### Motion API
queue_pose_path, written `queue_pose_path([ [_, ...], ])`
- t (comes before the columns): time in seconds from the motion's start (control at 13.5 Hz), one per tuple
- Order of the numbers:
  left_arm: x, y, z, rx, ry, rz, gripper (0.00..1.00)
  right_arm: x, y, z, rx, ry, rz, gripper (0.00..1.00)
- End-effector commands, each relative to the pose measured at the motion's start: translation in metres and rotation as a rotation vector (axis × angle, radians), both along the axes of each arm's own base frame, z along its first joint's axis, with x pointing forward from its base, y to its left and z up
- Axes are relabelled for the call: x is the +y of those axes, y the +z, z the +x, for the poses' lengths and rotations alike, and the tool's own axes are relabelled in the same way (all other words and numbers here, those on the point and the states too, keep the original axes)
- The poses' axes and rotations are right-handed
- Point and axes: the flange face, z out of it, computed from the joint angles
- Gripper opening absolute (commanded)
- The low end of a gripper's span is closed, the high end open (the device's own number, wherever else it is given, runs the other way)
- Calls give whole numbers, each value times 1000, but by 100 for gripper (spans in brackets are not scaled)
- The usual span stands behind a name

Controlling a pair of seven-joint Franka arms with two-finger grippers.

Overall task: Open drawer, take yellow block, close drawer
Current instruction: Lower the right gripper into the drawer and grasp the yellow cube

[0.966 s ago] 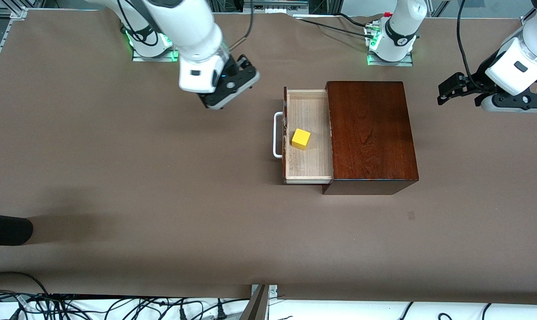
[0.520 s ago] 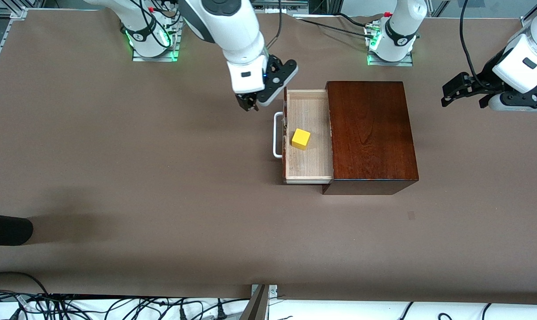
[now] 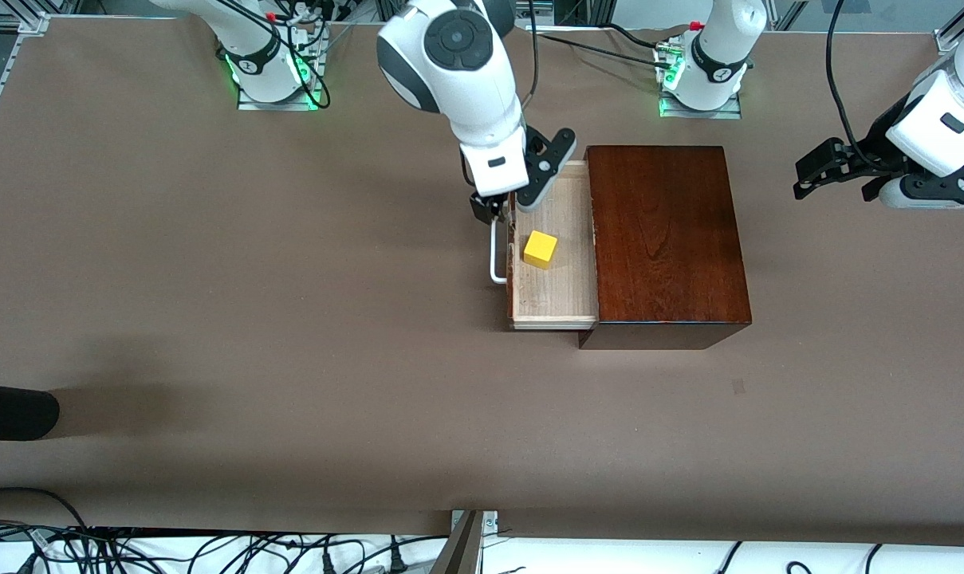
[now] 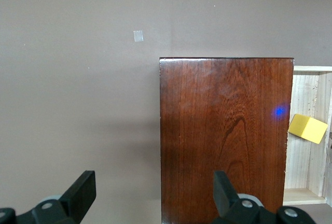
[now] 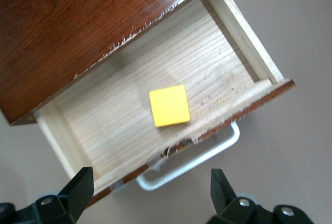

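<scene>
Our right gripper (image 3: pixel 501 209) has swung in over the open drawer (image 3: pixel 553 299), jaws apart; yellow block (image 3: pixel 540 249) grab next. Left gripper (image 3: pixel 818 169) waits, jaws apart.

A brown table (image 3: pixel 210 319) fills the front view. A small pale square mark (image 3: pixel 738 387) lies on it, nearer to the front camera than the wooden box. A black rounded object (image 3: pixel 11 410) juts in at the front view's left edge. Tangled black cables (image 3: pixel 171 550) run along the white strip below the table's near edge, beside a metal bracket (image 3: pixel 470 542)
</scene>
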Motion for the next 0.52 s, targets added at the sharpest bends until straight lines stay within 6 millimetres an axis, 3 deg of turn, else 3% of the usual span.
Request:
queue_pose_path([
  [0.0, 2, 4, 6, -9, -5, 8, 100, 18, -8, 6, -61, 26, 22, 100],
  [0.45, 11, 3, 8, -9, 8, 7, 100, 39, -61, 8, -110, 68, 15, 100],
])
